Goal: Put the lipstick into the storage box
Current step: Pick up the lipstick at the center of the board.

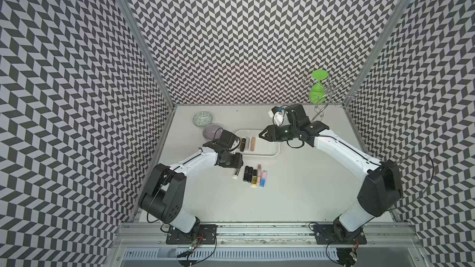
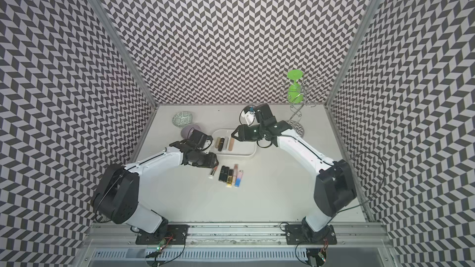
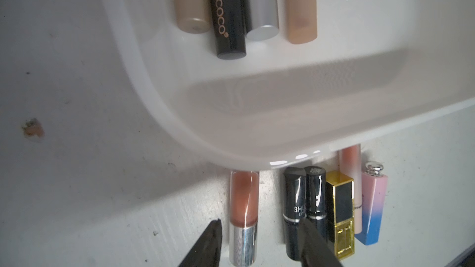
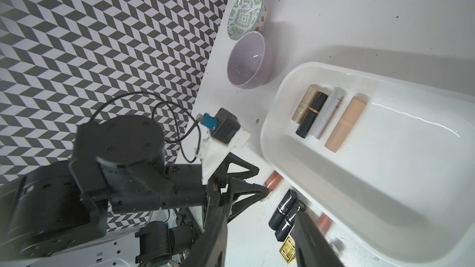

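Left hand [image 3: 259,220] hangs low over the counter [image 3: 77,175], fingers [image 3: 205,242] apart, with the peach lipstick [image 3: 244,201] lying between them, ungripped, just outside the storage box [image 3: 257,150]. Right hand [image 1: 261,134] hovers over the box, fingers apart, empty.

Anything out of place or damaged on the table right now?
Only a small brownish chip in the table, near the storage box. Lipsticks in the box lie tidy; one peach gloss tube lies apart from its row, between the left gripper fingers.
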{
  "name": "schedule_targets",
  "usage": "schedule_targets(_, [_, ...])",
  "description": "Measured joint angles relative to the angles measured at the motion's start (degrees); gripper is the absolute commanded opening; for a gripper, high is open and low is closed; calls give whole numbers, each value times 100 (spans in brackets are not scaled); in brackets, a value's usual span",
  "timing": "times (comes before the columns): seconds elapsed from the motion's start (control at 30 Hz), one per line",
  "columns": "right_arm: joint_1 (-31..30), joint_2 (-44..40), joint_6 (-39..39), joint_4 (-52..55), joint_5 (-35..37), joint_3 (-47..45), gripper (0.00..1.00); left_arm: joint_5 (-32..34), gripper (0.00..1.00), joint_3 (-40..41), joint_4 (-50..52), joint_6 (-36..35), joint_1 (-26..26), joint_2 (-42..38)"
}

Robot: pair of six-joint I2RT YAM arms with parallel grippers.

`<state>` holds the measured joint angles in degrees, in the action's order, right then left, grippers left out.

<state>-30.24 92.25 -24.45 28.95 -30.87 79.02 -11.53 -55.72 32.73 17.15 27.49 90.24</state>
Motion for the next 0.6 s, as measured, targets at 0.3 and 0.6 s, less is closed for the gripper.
schedule_targets(0.3, [0, -197, 2, 72, 20, -164, 48, 516, 47, -199, 173, -125, 221, 540])
schedule_targets(0.6, [4, -271, 4, 81, -31, -199, 48, 848, 41, -400, 201, -229, 330, 953])
